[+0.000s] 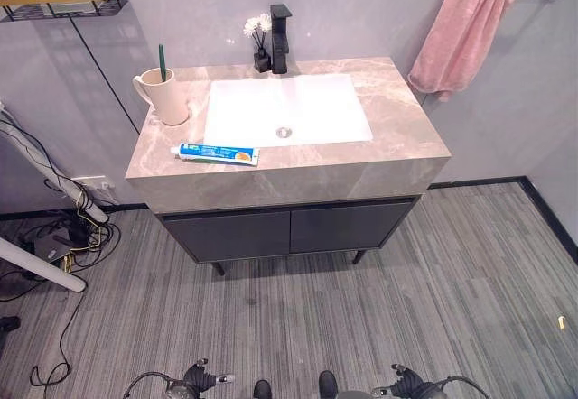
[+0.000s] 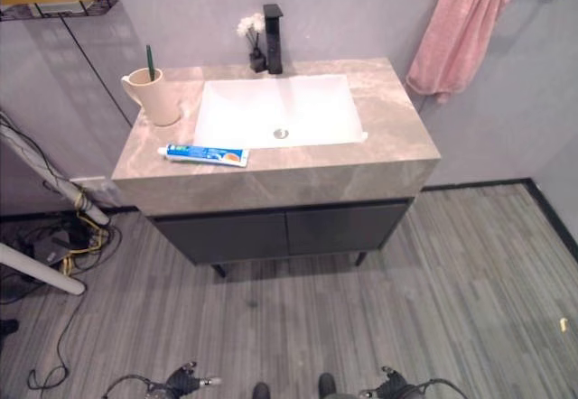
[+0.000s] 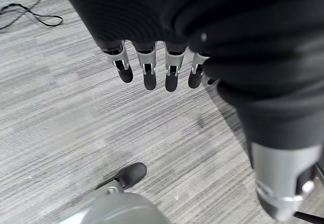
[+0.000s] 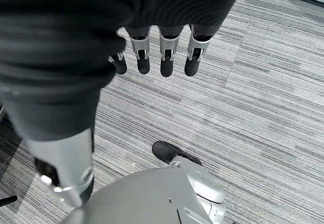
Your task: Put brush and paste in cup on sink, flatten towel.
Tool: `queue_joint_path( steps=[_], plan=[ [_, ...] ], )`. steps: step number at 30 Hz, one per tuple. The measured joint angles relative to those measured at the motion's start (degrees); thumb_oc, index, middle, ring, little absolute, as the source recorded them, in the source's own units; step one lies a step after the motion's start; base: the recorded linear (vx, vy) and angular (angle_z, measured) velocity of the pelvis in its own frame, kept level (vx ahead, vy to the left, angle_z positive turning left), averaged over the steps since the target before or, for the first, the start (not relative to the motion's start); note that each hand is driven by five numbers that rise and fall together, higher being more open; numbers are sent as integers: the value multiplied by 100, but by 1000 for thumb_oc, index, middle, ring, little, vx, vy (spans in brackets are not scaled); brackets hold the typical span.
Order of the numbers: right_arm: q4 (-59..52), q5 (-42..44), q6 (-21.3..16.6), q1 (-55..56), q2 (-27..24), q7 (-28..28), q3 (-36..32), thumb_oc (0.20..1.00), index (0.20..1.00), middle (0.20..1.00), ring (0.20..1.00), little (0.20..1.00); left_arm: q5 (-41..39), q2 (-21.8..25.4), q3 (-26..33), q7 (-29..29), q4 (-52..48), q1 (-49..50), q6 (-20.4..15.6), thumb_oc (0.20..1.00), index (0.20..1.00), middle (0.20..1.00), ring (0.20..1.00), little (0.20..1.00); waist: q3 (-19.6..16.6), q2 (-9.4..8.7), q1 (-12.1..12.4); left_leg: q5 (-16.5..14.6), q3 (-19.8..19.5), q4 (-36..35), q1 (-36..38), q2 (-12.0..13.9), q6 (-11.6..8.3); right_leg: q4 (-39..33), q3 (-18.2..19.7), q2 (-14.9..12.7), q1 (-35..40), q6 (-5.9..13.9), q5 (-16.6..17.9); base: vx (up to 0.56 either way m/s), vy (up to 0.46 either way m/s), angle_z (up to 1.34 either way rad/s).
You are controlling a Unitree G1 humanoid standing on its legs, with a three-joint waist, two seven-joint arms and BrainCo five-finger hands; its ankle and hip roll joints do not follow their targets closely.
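My left hand (image 3: 152, 41) and right hand (image 4: 162, 36) hang loose and empty, far from the sink. The toothbrush (image 1: 163, 62) stands in the cup (image 1: 165, 97). The toothpaste (image 1: 215, 153) lies by the counter's front edge. The pink towel (image 1: 461, 31) hangs bunched.

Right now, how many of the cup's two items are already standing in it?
1. The green toothbrush stands in the beige cup at the counter's back left. The toothpaste tube lies flat on the counter in front of the basin, clear of the cup.
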Motion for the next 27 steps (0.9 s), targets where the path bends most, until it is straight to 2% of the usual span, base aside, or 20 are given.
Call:
queue_joint_path(
  steps=[3,7,9,11,15,27],
  plan=[
    [-299,278,-21,-4,-42,1,-12,1000,1000,1000,1000,1000,-5,23,-51,14,-218,2,-36,1000,1000,1000,1000,1000,186,-11,-4,-88,-7,250,-58,-37,7,454,-7,20,-174,-3,-173,-183,-9,1],
    [-1490,849,-102,-20,-183,13,-111,1000,1000,1000,1000,1000,-12,324,-157,134,-1582,-15,-88,1000,1000,1000,1000,1000,502,-127,-10,-387,-47,1219,-800,-117,13,1731,-61,-78,-1001,2,-674,-99,-36,12],
    [-2280,1057,-261,-29,-248,-20,-171,1000,1000,1000,1000,1000,-14,562,-143,329,-2497,-51,-264,1000,1000,1000,1000,1000,679,-205,-9,-688,-98,1903,-1083,-160,18,2399,-90,-123,-1271,-24,-997,35,-69,17],
    [-2375,1239,-370,-91,-240,-120,-233,1000,1000,1000,1000,1000,-67,535,-32,513,-2477,-175,-369,1000,1000,1000,1000,1000,692,-210,-6,-959,-145,2288,-1106,-145,56,2685,-148,-115,-1257,-61,-1219,87,-27,10],
    [-2546,1363,-403,-93,-280,-233,-282,1000,1000,1000,1000,1000,-490,475,2,663,-2622,-132,-368,1000,1000,1000,1000,1000,689,-216,-1,-998,-163,2390,-1095,-104,48,2785,-180,-100,-1242,-115,-1259,14,-4,0],
    [-2708,1553,-469,15,-283,-358,-332,1000,1000,1000,1000,1000,-509,418,-22,720,-2876,77,-379,1000,1000,1000,1000,1000,590,-235,3,-946,-186,2313,-991,-66,-33,2828,-233,-86,-1148,-150,-1273,2,-17,2]
  ],
)
